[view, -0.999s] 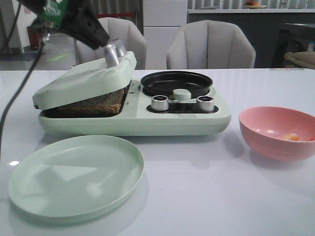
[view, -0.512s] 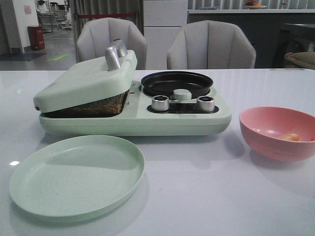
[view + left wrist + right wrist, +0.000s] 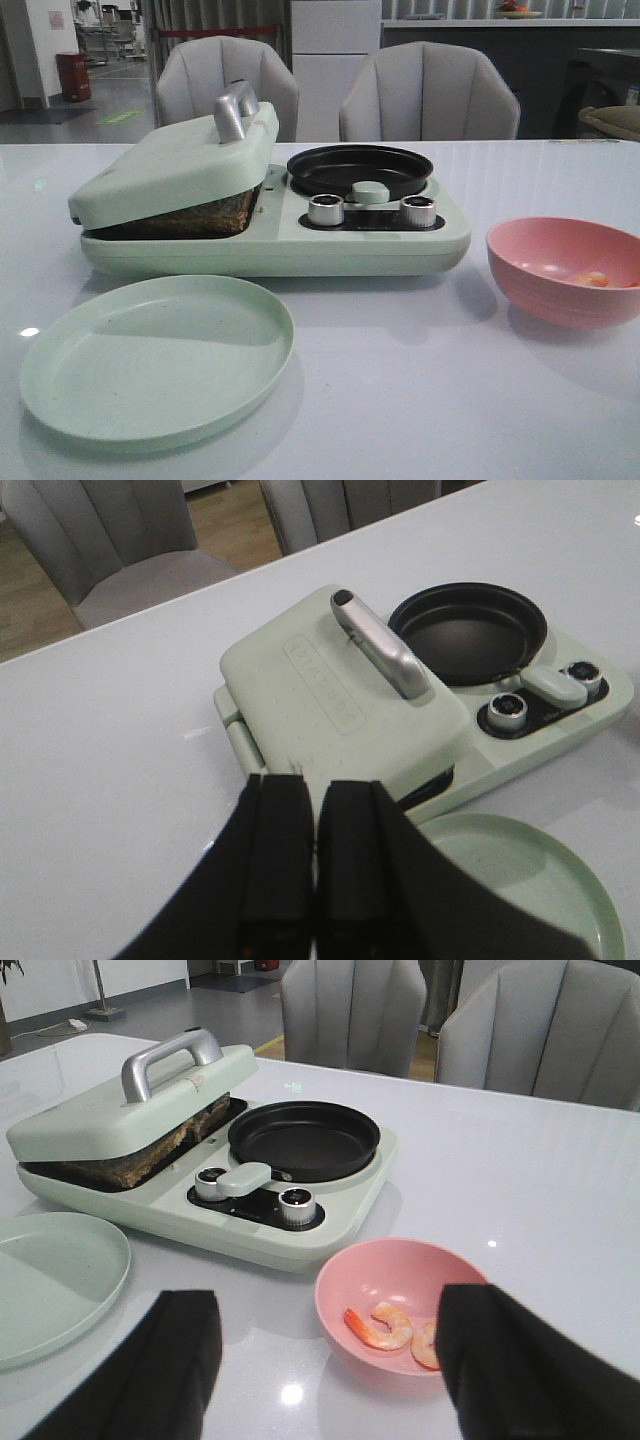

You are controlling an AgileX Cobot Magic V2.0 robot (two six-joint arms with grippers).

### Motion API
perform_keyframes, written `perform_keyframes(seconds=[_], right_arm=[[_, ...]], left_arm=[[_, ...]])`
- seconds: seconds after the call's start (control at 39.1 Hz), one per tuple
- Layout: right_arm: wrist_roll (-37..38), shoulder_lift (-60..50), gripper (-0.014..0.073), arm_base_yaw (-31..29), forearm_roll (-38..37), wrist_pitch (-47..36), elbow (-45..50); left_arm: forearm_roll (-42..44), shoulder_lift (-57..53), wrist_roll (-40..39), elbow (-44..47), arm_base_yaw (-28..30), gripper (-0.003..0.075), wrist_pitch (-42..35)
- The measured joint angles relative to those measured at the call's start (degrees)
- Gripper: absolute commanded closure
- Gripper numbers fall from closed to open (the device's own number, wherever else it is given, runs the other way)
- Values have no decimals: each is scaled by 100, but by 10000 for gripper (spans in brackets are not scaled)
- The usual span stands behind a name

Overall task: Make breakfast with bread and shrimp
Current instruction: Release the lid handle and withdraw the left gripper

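Gone from the front view, the left gripper (image 3: 315, 865) is sitting pressed together; right gripper (image 3: 325, 1360) is spreading over slippery, soft shrimp (image 3: 378, 1326) — pinch mid-curl.

Overhead light glared in small spots on the glossy white table (image 3: 420, 400); front view was dim, slightly soft.

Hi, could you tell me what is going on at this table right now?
A two-arm robot is making breakfast, and neither arm holds anything. The bread sits in the breakfast maker under its propped lid; the black pan beside it is empty. The shrimp lie in the pink bowl, and the green plate is bare. The left gripper is shut, the right gripper open above the bowl.
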Motion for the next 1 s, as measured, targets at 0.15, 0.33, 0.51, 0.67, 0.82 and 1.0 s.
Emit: perform_keyframes(seconds=[0.15,0.33,0.51,0.67,0.82,1.0], right_arm=[[0,0,38,0,0,0,0],[0,0,38,0,0,0,0],[0,0,38,0,0,0,0],[0,0,38,0,0,20,0],[0,0,38,0,0,95,0],[0,12,38,0,44,107,-27]], left_arm=[[543,-943,-542,758,0,603,-38],[1053,-1913,-1161,1537,0,603,-48],[1196,-2847,-1326,2375,0,603,-164],[1200,-3341,-1359,2862,0,603,-399],[1200,-3513,-1363,2943,0,603,-547],[1200,-3513,-1373,2943,0,605,-602]])
